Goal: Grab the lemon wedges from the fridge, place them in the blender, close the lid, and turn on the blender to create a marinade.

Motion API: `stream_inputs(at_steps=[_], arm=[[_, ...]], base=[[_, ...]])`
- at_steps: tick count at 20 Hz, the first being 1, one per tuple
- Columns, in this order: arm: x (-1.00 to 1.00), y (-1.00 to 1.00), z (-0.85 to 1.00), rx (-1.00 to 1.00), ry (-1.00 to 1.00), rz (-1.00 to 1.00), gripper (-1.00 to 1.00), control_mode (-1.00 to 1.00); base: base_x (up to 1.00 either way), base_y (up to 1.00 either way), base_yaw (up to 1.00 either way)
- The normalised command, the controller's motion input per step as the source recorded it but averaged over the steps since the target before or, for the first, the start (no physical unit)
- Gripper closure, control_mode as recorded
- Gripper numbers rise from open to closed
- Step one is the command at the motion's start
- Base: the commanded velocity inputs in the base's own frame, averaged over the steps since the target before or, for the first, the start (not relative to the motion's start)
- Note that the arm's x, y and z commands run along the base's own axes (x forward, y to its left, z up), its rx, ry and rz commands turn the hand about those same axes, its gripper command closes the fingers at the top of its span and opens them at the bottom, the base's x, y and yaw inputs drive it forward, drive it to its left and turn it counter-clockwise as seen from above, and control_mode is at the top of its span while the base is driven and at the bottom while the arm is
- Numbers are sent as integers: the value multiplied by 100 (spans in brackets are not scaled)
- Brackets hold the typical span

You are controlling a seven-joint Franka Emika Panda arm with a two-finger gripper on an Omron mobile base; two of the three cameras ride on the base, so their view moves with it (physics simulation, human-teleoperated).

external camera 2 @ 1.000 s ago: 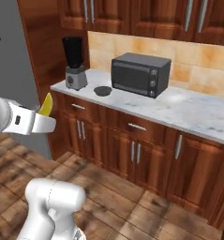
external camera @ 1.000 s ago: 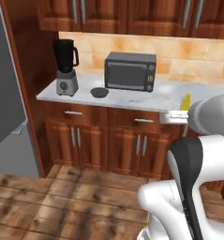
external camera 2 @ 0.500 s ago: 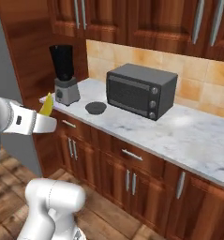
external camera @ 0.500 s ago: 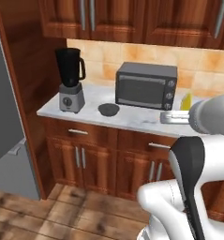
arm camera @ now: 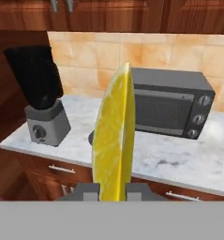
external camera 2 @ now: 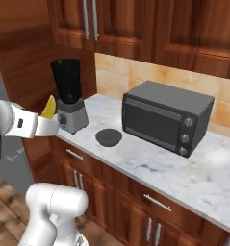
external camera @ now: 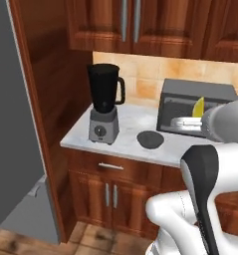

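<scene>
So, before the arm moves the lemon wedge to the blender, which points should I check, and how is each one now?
1. Lemon wedge held in the gripper: ok.
2. Blender upright on the counter: ok.
3. Lid off the jar, lying on the counter beside the blender: ok.
4. Jar empty inside: cannot tell, the jar is dark.
5. Toaster oven apart from the blender: ok.

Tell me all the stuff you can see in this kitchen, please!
lemon wedge: one, yellow, held upright in the gripper
blender: one, dark jar on grey base, left end of the counter
lid: one, dark grey, on the counter beside the blender
toaster oven: one, dark grey, on the counter by the wall
counter: one, pale marble
cabinets: brown wood, above and below
fridge: one, grey, far left
gripper: one, shut on the wedge
</scene>
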Motion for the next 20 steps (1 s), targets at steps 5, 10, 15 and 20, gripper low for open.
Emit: stream_inputs(at_steps=[5, 10, 15, 20], arm=[[0, 0, 0, 0, 0, 0, 100, 100], [0, 0, 0, 0, 0, 0, 100, 100], [0, 0, 0, 0, 0, 0, 100, 100], [23, 0, 26, 2, 2, 4, 100, -100]], base=[[100, 72, 0], [84, 27, 0], [84, 3, 0], [19, 0, 1]])
